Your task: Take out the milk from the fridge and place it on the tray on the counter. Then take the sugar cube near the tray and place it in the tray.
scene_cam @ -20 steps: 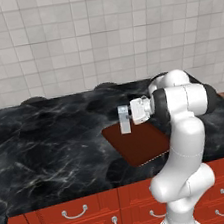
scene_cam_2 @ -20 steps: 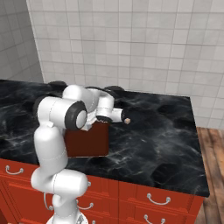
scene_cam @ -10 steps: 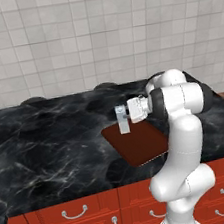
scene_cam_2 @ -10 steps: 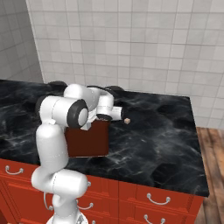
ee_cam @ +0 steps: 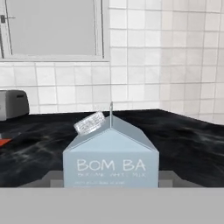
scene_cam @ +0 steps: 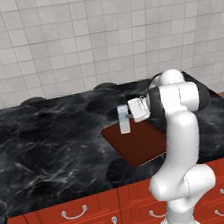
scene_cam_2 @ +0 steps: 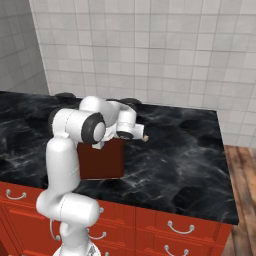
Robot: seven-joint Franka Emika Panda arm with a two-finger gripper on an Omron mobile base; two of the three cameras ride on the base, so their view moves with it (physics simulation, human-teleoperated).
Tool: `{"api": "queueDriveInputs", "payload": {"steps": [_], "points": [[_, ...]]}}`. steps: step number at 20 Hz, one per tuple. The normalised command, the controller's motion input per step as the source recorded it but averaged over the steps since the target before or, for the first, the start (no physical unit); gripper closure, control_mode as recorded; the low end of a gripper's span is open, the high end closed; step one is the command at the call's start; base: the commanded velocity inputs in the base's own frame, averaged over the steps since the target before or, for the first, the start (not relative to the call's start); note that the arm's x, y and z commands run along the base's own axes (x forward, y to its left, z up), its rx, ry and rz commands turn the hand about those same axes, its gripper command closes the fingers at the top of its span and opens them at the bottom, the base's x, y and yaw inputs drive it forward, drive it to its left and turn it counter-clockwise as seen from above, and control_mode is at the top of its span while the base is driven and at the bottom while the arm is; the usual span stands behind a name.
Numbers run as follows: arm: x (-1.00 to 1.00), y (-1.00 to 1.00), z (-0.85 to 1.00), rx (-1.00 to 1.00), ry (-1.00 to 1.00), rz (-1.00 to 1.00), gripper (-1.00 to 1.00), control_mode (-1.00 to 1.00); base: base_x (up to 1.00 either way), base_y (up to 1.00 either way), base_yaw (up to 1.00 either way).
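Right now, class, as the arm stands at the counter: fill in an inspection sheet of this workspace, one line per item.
Surface: black marble counter, above red drawers.
Job's things: milk upright, over the tray's far corner; tray flat on counter; sugar cube on counter beside tray.
Clutter: grey appliance at the wall.
Grippers: gripper shut on milk.
Cables: nothing seen.
Surroundings: tiled wall, window, wooden floor.

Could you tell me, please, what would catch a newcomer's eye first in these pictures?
First, the small pale blue-grey gabled milk carton, held upright in the white arm's hand over the far left corner of the flat reddish-brown tray. Next, the glossy black marble counter with white veining that bears the tray, above red drawers. Last, a tiny pale tan sugar cube on the counter just right of the tray.
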Motion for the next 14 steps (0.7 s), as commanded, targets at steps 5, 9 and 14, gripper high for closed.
{"api": "queueDriveInputs", "payload": {"steps": [5, 9, 14], "points": [[0.0, 0.11, -0.4, 0.0, 0.01, 0.04, -1.0, -1.0, 0.0, 0.0, 0.0], [-0.05, 0.16, 0.06, -0.04, -0.03, 0.05, -1.0, -1.0, 0.0, 0.0, 0.0], [-0.18, 0.08, 0.11, -0.06, -0.1, 0.03, -1.0, -1.0, 0.0, 0.0, 0.0]]}}
